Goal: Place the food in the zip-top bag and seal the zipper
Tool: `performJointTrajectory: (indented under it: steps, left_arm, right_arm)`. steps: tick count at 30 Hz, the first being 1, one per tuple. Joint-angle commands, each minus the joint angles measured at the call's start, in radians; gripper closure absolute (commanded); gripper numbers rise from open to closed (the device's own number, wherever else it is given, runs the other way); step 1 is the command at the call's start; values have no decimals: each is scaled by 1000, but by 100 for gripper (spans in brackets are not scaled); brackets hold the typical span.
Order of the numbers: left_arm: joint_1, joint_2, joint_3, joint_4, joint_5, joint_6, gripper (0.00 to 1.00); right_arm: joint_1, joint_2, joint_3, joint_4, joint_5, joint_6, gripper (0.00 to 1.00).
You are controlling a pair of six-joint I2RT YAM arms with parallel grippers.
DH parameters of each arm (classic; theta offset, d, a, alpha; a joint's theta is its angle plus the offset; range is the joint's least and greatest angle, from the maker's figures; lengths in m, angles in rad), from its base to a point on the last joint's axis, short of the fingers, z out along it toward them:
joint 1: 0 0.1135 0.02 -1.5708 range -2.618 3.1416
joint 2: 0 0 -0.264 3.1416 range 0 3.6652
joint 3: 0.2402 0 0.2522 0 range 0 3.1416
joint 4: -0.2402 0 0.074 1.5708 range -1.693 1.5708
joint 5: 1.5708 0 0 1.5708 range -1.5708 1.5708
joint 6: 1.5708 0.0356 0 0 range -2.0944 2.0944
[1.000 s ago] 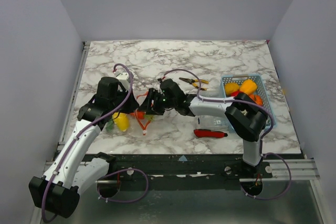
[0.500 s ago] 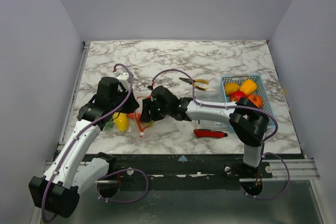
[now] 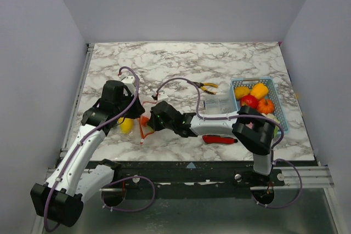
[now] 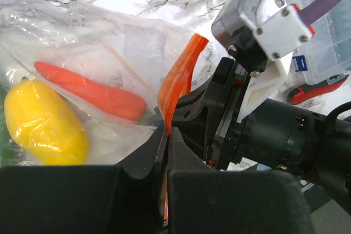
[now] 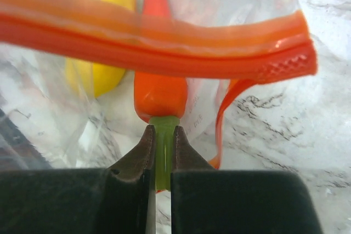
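Note:
The clear zip-top bag (image 4: 82, 42) lies left of centre on the marble, also seen as the bag (image 3: 134, 132). Inside it are a yellow pepper (image 4: 41, 121) and a long orange-red pepper (image 4: 93, 94). My left gripper (image 4: 167, 135) is shut on the orange-red zipper (image 4: 178, 78), holding the rim up. My right gripper (image 5: 163, 135) reaches under the zipper (image 5: 164, 42) and is shut on the green stem (image 5: 163, 152) of the orange-red pepper (image 5: 159, 89); the yellow pepper (image 5: 107, 31) lies beyond. From above, the left gripper (image 3: 138, 114) and right gripper (image 3: 148, 123) almost meet.
A light blue basket (image 3: 278, 114) at the right holds more food: yellow and orange peppers and a red tomato (image 3: 249, 101). A clear compartment box (image 3: 219, 104) sits beside it, yellow-handled pliers (image 3: 208, 86) behind, and a red-handled knife (image 3: 219, 139) in front of my right arm.
My right gripper has moved left and nearer to the bag's mouth and has shut on the pepper's stem. The left gripper has kept its hold on the zipper.

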Motion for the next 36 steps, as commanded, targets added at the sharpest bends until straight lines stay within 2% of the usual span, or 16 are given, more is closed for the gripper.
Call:
performJointTrajectory:
  steps: [1,9,13,14,15,16,17,18,24,31,36]
  left_arm:
    - [-5,4,1,12,2,-1,100]
    - [-4,5,3,11,-2,2,100]
    - [-5,1,1,12,-6,2,100]
    - [-4,-1,1,12,-7,1,100]
    - [-5,-3,1,12,-9,2,100]
    - [-4,-6,1,13,-10,3,100]
    - [-5,-8,1,13,-12,2,100]
    - [-5,-11,1,11,-15,2,100]
    - [-5,-28,0,12,-28,2,100]
    - [-4,-14,4,9,-21,-1,100]
    - [-4,-11,4,10,-16,-2,100]
  right_arm:
    - [1,-33,-61,200,59,84,100]
    - [0,-69,-118,504,47,337,100]
    - [0,-54,-95,515,116,392,98]
    - [1,-26,-62,492,92,368,90]
    - [0,0,-12,440,67,348,76]
    - [0,22,24,381,43,328,67]
    - [0,35,39,360,14,320,61]
    - [0,35,33,348,5,325,59]
    - [0,-117,-122,301,35,293,58]
    - [0,-339,-248,121,104,207,62]
    - [0,-515,-346,-61,302,174,61]
